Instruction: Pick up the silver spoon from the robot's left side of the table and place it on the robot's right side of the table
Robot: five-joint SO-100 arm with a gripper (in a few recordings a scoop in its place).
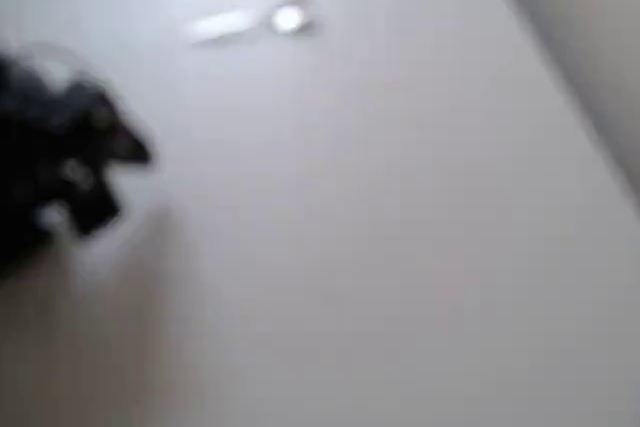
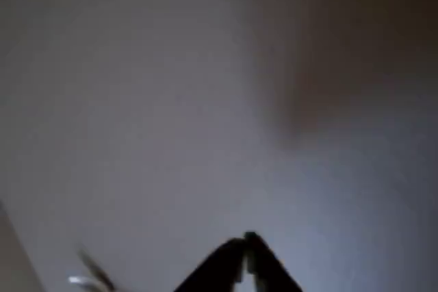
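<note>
Your silver spoon lies flat on the counter near the overhead view's top edge, untouched. Your hand sits well apart at the left, fingers together and empty, so approach comes first.

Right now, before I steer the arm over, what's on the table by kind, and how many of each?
Silver spoon: 1, lying flat on the table, apart from the arm
Black end effector: 1, fingertips together, holding nothing
Total: 2
</note>
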